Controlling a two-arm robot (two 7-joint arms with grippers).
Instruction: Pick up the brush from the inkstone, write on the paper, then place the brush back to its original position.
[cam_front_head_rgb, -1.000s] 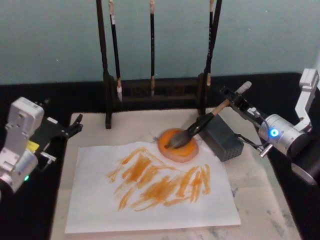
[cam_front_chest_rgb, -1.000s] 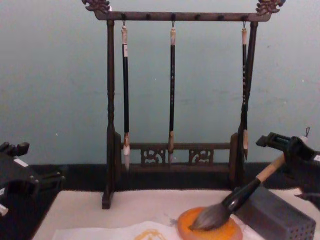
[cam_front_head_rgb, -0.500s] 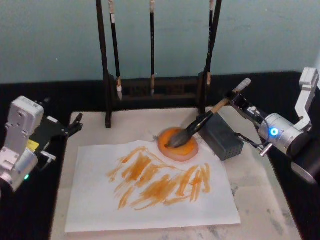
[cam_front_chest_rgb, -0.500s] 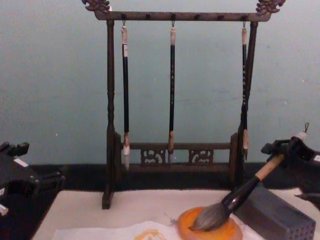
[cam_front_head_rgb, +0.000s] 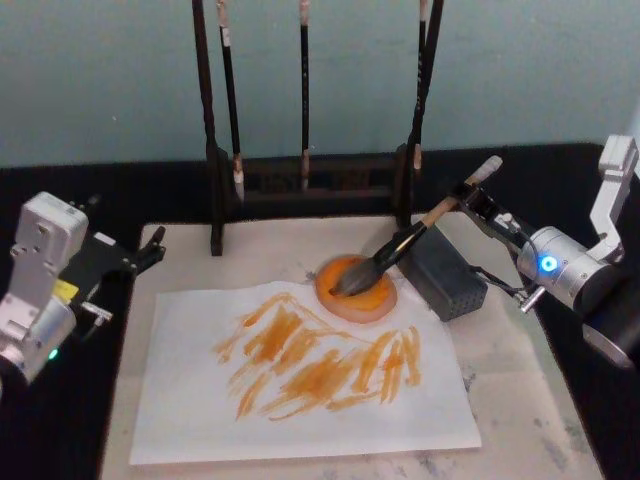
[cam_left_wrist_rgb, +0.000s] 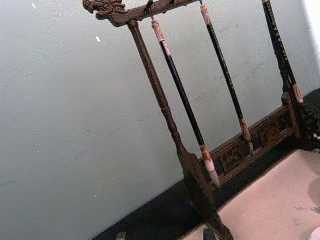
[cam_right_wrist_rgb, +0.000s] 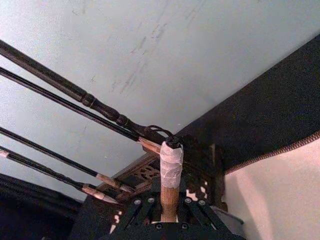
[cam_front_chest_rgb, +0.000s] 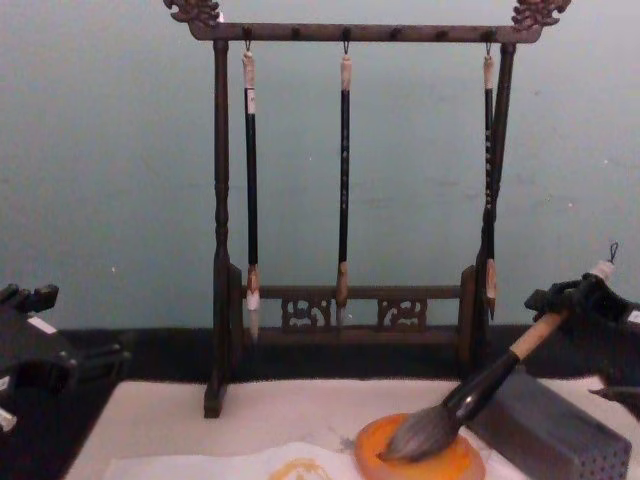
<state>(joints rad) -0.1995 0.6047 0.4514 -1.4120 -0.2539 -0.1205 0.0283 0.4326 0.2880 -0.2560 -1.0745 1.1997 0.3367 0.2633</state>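
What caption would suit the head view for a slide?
Right gripper holds the brush, its tuft on the orange inkstone beside the marked paper; left gripper parked at left.

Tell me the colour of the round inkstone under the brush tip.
The inkstone is orange; the head view shows it best.

At the back there's a dark wooden rack (cam_front_chest_rgb: 220, 250) with three thin black brushes (cam_front_chest_rgb: 343, 180) hanging tips down, plain teal wall (cam_front_chest_rgb: 110, 150) behind it. Its feet sit on a beige mat (cam_front_head_rgb: 520, 360) over a black tabletop (cam_front_head_rgb: 70, 200), and a grey block (cam_front_head_rgb: 445, 275) with tiny holes in one side lies on the mat near the rack's right post.
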